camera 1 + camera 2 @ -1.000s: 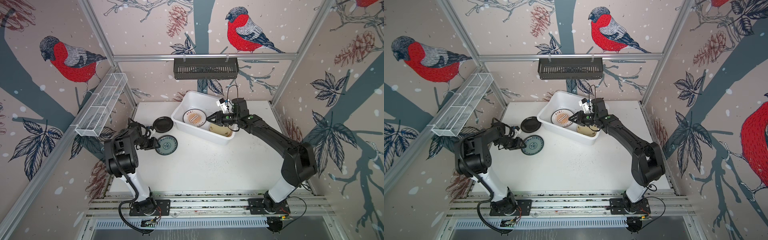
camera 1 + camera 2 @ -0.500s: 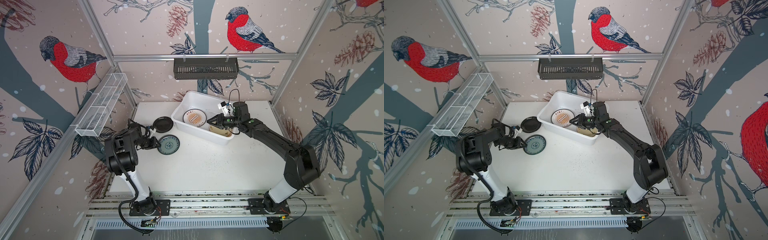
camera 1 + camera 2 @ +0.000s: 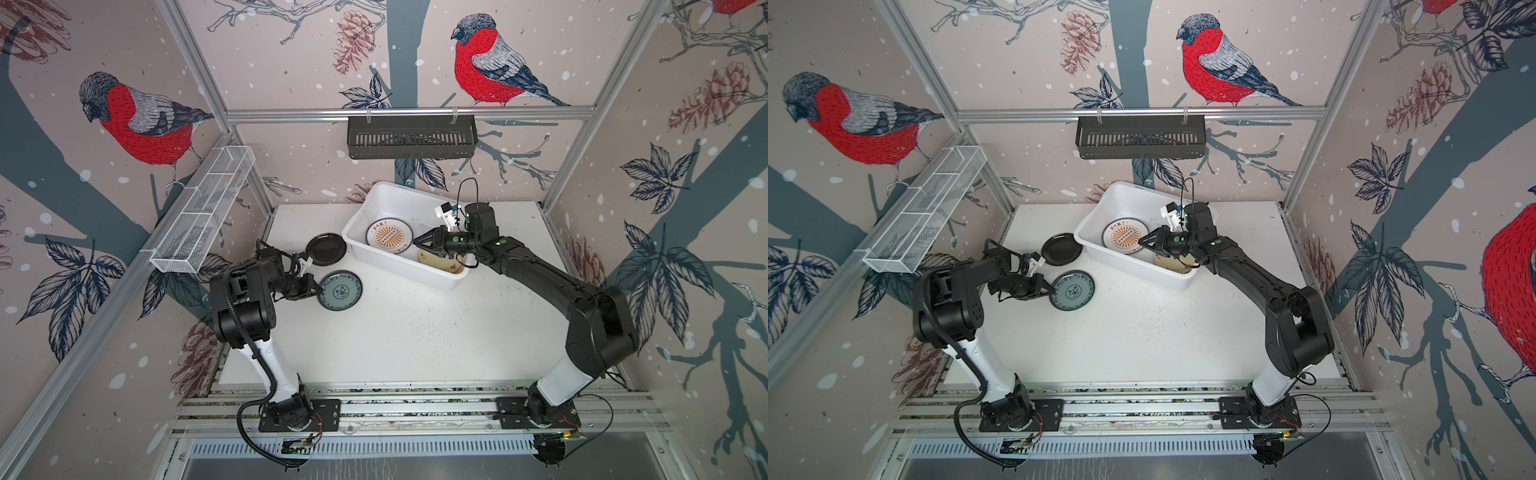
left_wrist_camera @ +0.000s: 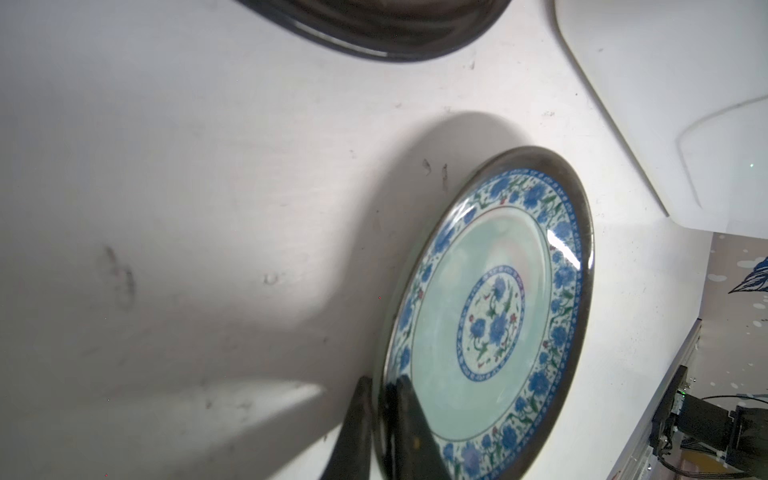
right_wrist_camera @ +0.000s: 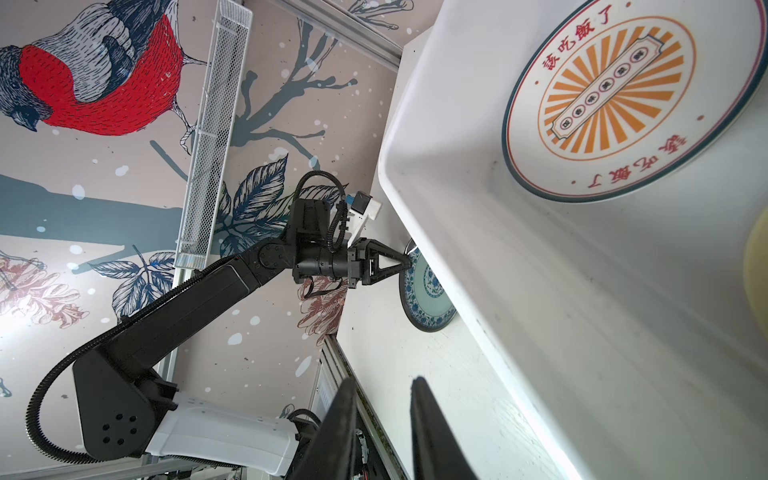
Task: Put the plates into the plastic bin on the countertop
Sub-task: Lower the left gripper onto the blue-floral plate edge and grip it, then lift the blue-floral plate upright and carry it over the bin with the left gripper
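My left gripper (image 3: 318, 289) (image 4: 380, 390) is shut on the rim of the teal-patterned plate (image 3: 341, 290) (image 4: 490, 316), which is on the countertop (image 3: 415, 332) left of the plastic bin (image 3: 399, 270). The plate looks slightly tilted, its gripped edge raised. A black plate (image 3: 325, 249) lies just behind it. In the bin lie an orange-sunburst plate (image 3: 389, 236) (image 5: 611, 99) and a cream plate (image 3: 440, 262). My right gripper (image 3: 417, 243) (image 5: 382, 384) hovers over the bin between those two plates, narrowly open and holding nothing.
A black slotted basket (image 3: 411, 137) hangs on the back rail. A white wire-mesh rack (image 3: 203, 216) hangs on the left wall. Aluminium rails (image 3: 415, 409) carrying both arm bases run along the countertop's front edge.
The left gripper's jaws have closed onto the teal plate's rim, and the plate has shifted slightly right. The right gripper has drifted a little toward the front over the bin.
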Tool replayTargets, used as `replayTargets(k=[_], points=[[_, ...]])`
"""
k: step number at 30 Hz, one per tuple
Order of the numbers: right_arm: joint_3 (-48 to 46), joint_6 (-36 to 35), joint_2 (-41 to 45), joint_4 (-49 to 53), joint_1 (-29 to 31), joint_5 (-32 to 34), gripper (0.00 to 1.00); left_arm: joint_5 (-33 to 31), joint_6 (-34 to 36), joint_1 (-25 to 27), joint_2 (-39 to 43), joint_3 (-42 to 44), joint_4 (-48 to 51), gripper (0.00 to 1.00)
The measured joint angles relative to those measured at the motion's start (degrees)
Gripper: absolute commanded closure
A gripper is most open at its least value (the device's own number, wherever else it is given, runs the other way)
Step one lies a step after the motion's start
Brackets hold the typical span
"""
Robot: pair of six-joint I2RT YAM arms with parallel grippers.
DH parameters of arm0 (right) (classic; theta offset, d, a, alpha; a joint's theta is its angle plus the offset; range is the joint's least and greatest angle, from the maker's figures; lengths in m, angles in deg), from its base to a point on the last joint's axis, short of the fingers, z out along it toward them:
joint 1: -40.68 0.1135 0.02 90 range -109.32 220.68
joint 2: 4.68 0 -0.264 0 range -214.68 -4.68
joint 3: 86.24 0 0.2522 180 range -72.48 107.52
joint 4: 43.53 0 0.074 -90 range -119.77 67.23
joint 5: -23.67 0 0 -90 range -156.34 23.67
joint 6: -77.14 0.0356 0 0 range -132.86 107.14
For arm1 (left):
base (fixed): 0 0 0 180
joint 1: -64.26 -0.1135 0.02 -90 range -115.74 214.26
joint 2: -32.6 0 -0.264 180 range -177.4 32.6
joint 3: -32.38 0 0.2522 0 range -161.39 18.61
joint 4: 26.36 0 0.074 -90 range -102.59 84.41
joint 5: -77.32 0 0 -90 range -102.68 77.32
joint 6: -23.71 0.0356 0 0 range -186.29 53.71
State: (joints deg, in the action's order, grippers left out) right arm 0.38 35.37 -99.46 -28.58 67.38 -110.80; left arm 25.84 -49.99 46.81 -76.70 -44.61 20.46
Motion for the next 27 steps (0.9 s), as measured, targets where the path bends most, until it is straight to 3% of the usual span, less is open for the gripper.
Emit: replayTargets(k=[10, 27], points=[[0.3, 1.0, -0.4, -0.4, 0.0, 0.0, 0.74, 0.4, -1.0, 0.0, 1.1, -0.5, 1.6, 1.0], [1.0, 0.9, -1.1, -0.9, 0.0, -0.1, 0.73, -2.6, 0.6, 0.0, 9.1, -1.9, 6.9, 1.0]])
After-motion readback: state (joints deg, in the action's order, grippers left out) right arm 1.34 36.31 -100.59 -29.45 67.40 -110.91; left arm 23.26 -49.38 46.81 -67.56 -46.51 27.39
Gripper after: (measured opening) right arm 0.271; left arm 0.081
